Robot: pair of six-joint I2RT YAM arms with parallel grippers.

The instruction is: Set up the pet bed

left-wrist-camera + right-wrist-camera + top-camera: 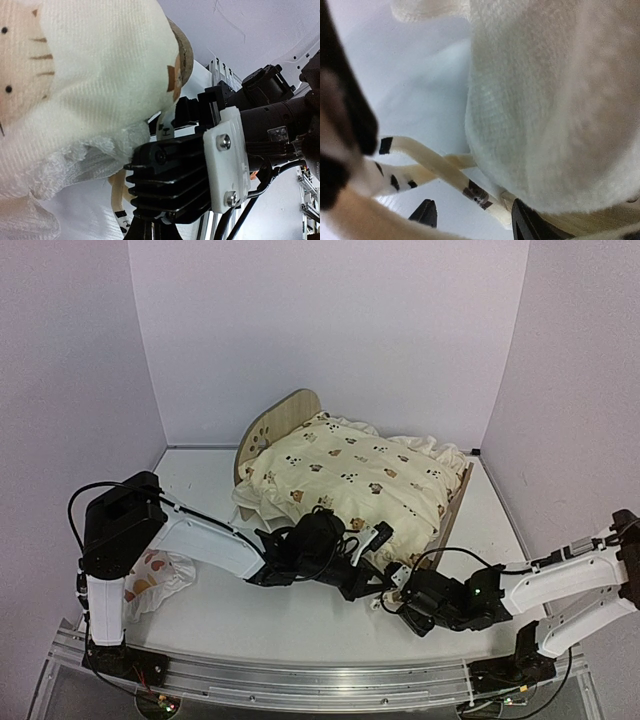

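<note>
The pet bed stands at mid-table, with its arched headboard (287, 418) at the back left and its footboard edge (457, 502) at the right. The cream animal-print cushion (350, 475) covers it and hides the striped base. Both grippers meet at the bed's near corner. My left gripper (372, 558) shows its fingers (150, 231) pressed together at the bottom edge of its wrist view, beside a hanging cushion tie (119, 197). I cannot tell whether the tie is pinched. My right gripper (472, 217) is open, and a cushion tie (445, 175) runs across between its fingers.
The small white pillow with orange prints (155, 580) lies crumpled at the near left by the left arm's base. The right arm's black wrist housing (175, 175) sits very close in front of the left wrist camera. Walls enclose the table on three sides.
</note>
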